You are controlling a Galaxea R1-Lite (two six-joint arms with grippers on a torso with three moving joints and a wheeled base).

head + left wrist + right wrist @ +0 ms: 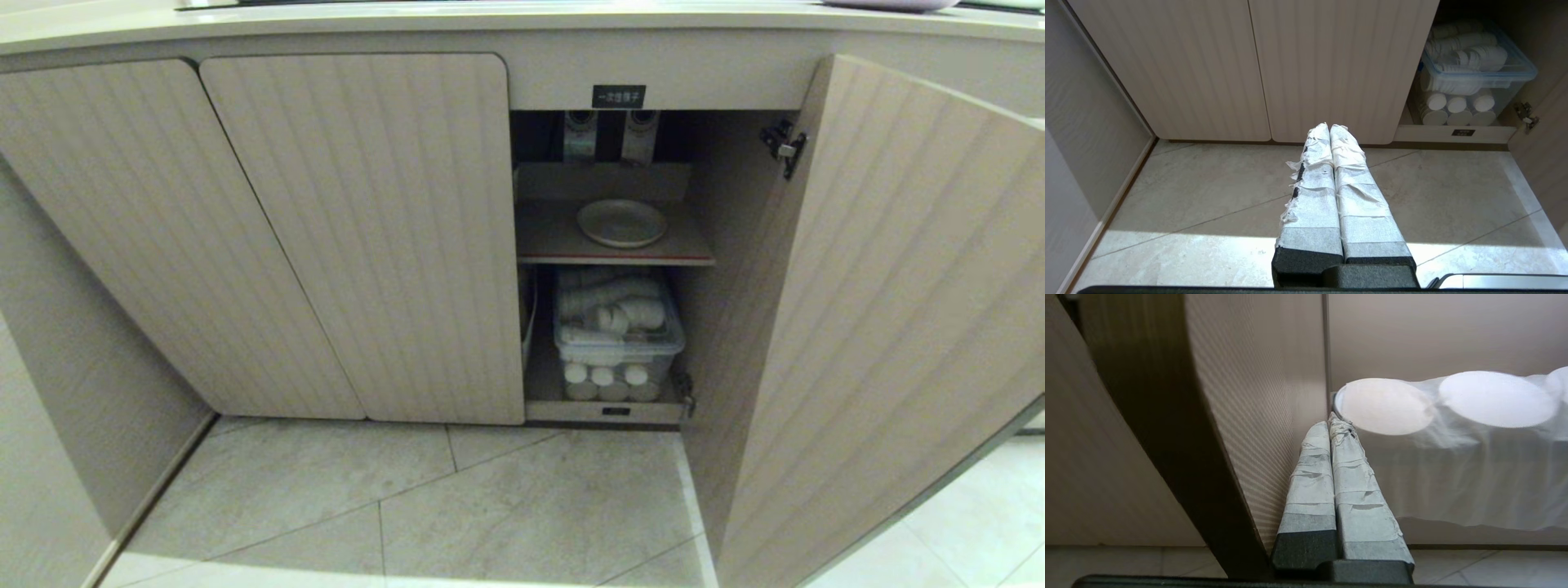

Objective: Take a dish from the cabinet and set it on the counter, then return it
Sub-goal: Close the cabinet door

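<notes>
Dish (622, 222) sits on the cabinet's (367, 237) upper shelf (555, 238), door open. Right pincer (1330, 424) clenched, empty, beside the open door (1167, 428); left pincer (1329, 130) clenched, parked. Open the right pincer, reach in level, take the rim.

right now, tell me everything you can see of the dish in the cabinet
The dish is a plain round cream-white plate, shallow with a low raised rim, and looks like glazed ceramic. It lies flat and right side up on the upper shelf of the open cabinet compartment, near the middle from side to side, set back from the red front edge. Nothing rests on it or grips it; only the shelf touches it.
</notes>
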